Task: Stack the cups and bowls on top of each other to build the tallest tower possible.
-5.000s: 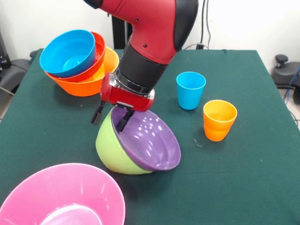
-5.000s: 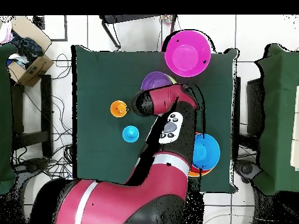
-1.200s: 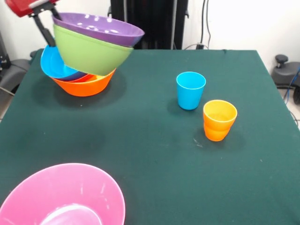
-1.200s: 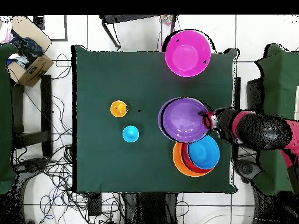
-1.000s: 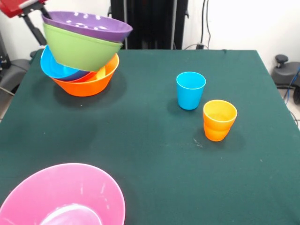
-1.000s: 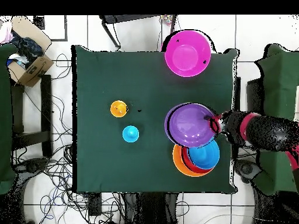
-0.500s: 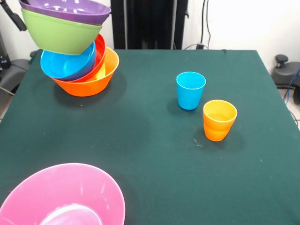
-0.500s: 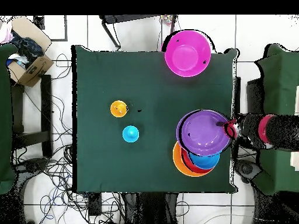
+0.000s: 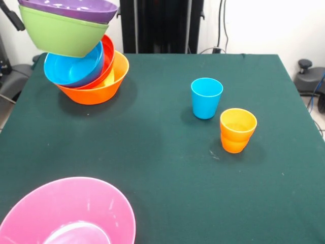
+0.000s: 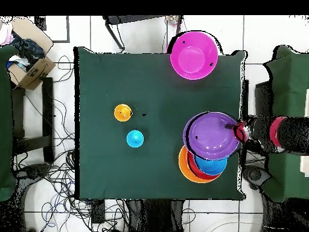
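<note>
Tower (image 9: 94, 89) at the table's (image 9: 152, 168) back left corner in the front view: big orange bowl (image 9: 109, 81) as base, red-orange bowl (image 9: 107, 51) nested in it, blue bowl (image 9: 71, 68) on top, tilted toward the left. Pink bowl (image 9: 30, 213), the largest piece, alone at the near left edge, well apart from the pile.

Green bowl (image 9: 61, 35) with purple bowl (image 9: 71, 7) nested inside, aloft as a pair just above the blue bowl. Off-centre to the left in the front view; in the overhead view covering only part of the pile. Whether green bottom and blue rim touch: cannot tell.

Blue cup (image 9: 206, 99) and nested orange cups (image 9: 237, 131) upright on the right half of the table, near each other, not touching.

Gripper (image 10: 237, 130) at the pair's rim on the side by the table edge, judged to be pinching that rim, since nothing else carries the bowls.

Step in hand, as a judgement: placing the pair onto the tower. Next move: centre over the blue bowl, lower level until seated, then release. Risk: tilted blue bowl, so a lopsided seat or a slide.
</note>
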You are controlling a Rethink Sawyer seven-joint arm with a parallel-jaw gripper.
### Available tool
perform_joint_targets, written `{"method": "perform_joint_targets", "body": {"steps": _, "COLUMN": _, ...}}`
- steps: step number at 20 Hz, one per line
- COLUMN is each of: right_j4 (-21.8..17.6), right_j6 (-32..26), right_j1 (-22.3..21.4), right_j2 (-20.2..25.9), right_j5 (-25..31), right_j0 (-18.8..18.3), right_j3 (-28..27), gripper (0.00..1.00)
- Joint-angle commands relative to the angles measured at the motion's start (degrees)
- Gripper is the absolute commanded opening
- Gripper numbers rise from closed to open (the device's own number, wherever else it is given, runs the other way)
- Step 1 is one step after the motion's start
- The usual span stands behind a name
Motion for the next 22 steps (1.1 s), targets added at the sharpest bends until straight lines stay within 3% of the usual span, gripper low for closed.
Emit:
{"method": "perform_joint_targets", "body": {"steps": 1, "right_j4": -4.22, "right_j6": -18.66, "right_j1": 1.47, "right_j2": -0.2, "right_j5": 1.89, "right_j0": 0.82, "right_j3": -0.24, "gripper": 0.0}}
{"method": "perform_joint_targets", "body": {"steps": 11, "right_j4": -5.4, "right_j6": -18.44, "right_j1": 2.51, "right_j2": -0.41, "right_j5": 0.22, "right_j0": -0.13, "right_j3": 1.22, "gripper": 0.0}}
{"method": "perform_joint_targets", "body": {"steps": 22, "right_j4": -9.36, "right_j6": -15.53, "right_j1": 5.19, "right_j2": -0.73, "right_j5": -6.19, "right_j0": -2.31, "right_j3": 6.83, "gripper": 0.0}}
